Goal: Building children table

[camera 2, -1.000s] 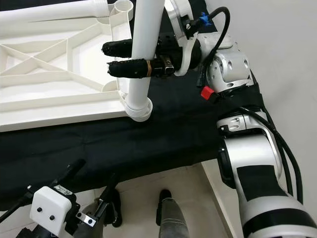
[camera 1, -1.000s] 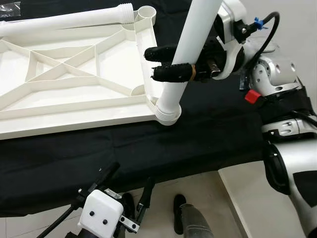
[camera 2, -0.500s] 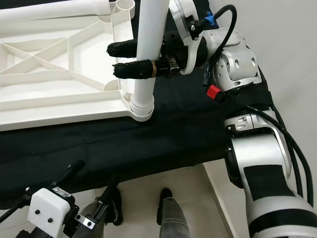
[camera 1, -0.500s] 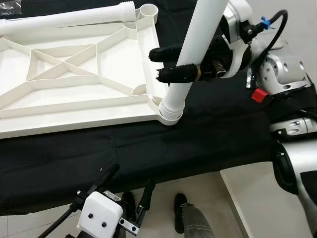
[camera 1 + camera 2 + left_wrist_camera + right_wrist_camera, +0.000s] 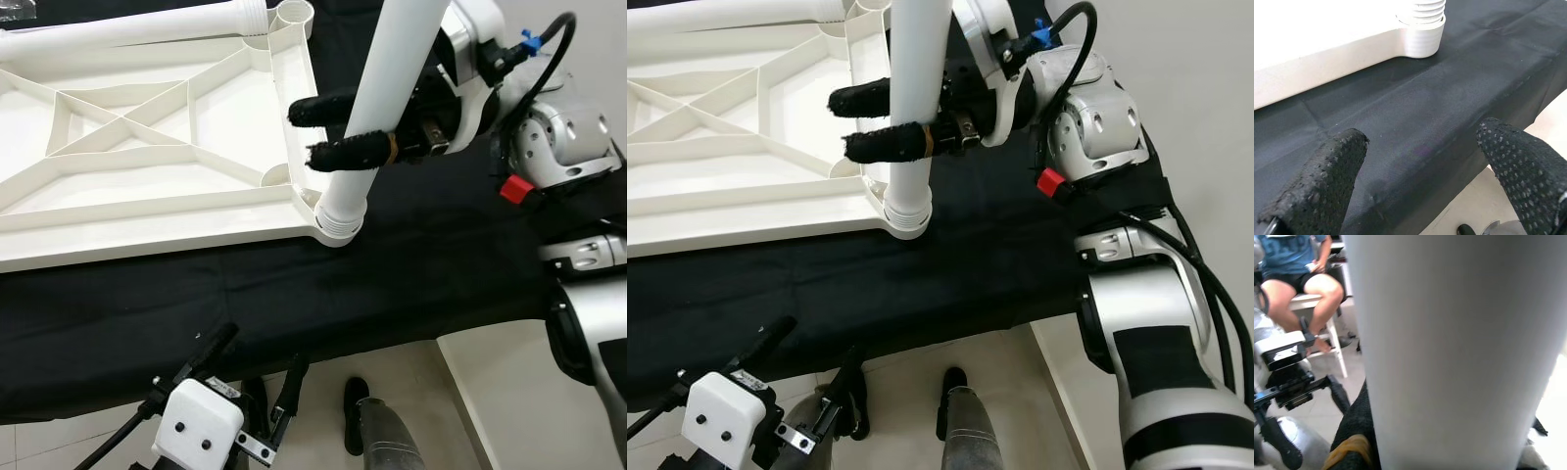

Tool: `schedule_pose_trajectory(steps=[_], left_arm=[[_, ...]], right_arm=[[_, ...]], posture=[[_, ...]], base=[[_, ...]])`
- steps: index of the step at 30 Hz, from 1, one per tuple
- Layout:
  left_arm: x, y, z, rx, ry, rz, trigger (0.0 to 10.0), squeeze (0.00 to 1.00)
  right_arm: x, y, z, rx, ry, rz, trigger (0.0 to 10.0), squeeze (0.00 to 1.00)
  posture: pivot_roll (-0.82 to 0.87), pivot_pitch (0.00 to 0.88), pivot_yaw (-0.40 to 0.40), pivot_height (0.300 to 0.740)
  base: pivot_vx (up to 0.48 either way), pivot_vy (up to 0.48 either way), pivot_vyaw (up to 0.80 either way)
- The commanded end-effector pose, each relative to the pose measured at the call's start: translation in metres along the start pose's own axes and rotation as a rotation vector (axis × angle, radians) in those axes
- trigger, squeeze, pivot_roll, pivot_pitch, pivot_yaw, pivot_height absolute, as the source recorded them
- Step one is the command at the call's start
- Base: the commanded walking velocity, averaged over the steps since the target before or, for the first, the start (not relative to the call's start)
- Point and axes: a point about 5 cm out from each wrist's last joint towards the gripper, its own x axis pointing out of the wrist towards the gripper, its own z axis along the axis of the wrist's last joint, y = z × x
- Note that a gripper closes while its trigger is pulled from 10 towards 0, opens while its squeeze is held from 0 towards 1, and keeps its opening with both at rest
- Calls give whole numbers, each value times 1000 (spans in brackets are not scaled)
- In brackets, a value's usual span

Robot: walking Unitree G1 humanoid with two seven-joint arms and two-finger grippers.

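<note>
White plastic leg [image 5: 387, 93] stands upright in the tabletop's [image 5: 147, 147] near corner socket, right gripper [image 5: 328, 132] pinching it; left gripper [image 5: 1420, 176] hangs spread above the black cloth's near edge.

An indoor room used as a work space: a table [image 5: 411, 284] draped in black cloth [image 5: 950, 274], pale tiled floor [image 5: 490, 392] beneath, a plain light wall [image 5: 1205, 108], and a person [image 5: 1298, 274] seated on a white stool [image 5: 1327, 328]
</note>
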Motion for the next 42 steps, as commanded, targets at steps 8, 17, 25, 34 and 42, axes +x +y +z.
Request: schedule_pose_trajectory(steps=[8, 17, 25, 34, 42], left_arm=[[-2, -1, -2, 0, 23, -1, 10000, 0], [-1, -1, -2, 1, 22, -1, 10000, 0], [0, -1, -3, 5, 21, 0, 10000, 0], [1, 0, -4, 7, 20, 0, 10000, 0], [2, 1, -5, 10, 19, -2, 10000, 0]], right_arm=[[8, 8, -11, 41, 4, 81, 10000, 0], [8, 9, -14, 53, 2, 77, 10000, 0], [3, 6, -17, 54, -5, 30, 10000, 0], [-3, 5, -17, 48, -24, -74, 10000, 0], [-9, 7, -23, 55, -8, -189, 10000, 0]], posture=[[53, 460, -49, 740], [50, 457, -50, 740], [47, 454, -48, 740], [44, 447, -43, 740], [42, 443, -38, 740]], base=[[0, 0, 0], [0, 0, 0], [0, 0, 0], [0, 0, 0], [0, 0, 0]])
